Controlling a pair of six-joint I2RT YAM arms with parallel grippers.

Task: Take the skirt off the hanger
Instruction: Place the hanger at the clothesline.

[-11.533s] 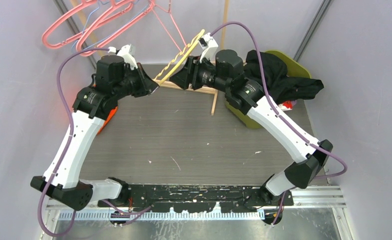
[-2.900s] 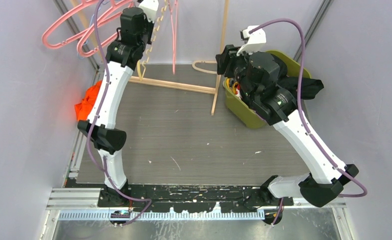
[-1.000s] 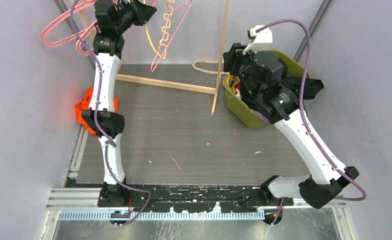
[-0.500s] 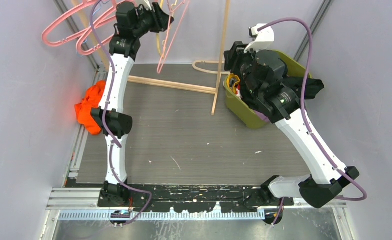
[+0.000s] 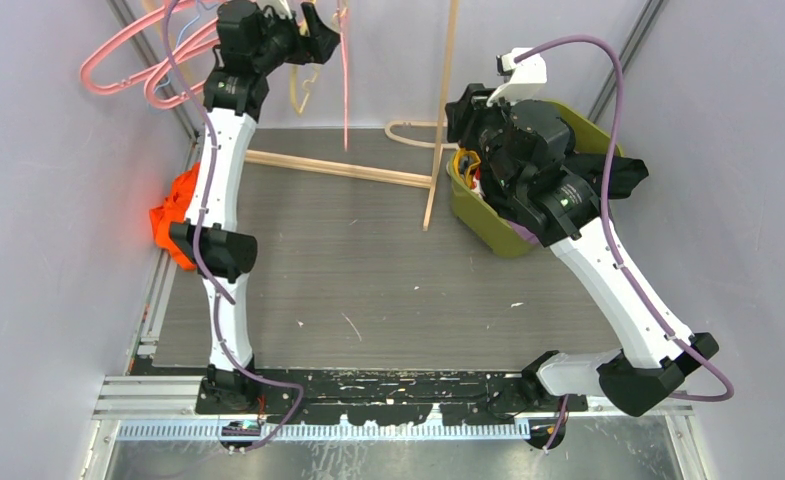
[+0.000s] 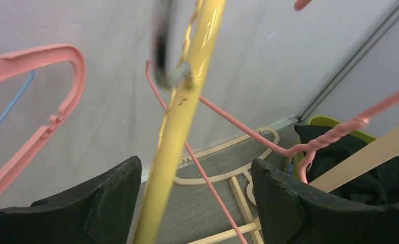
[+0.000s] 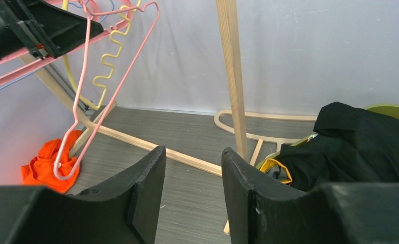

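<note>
The bare yellow hanger (image 5: 298,95) hangs high at the back left. In the left wrist view the yellow hanger (image 6: 182,117) runs down between my left gripper's (image 6: 194,203) fingers, closer to the left one, and the jaws stand wide open around it without gripping. From above, the left gripper (image 5: 313,30) is raised to the hanging rail. The skirt, a black garment (image 5: 623,175), lies draped over the olive bin (image 5: 488,235), and the skirt (image 7: 360,142) shows at the right in the right wrist view. My right gripper (image 7: 192,188) hovers open and empty beside the bin.
A thin pink wire hanger (image 5: 346,90) dangles next to the yellow one. Thick pink hangers (image 5: 118,60) hang at the far left. A wooden rack post (image 5: 443,110) and its floor rails cross the back. An orange cloth (image 5: 173,215) lies by the left wall.
My left gripper has opened and let go of the yellow hanger, which now hangs freely. The pink wire hanger has swung to vertical. The right arm has moved up and to the right.
</note>
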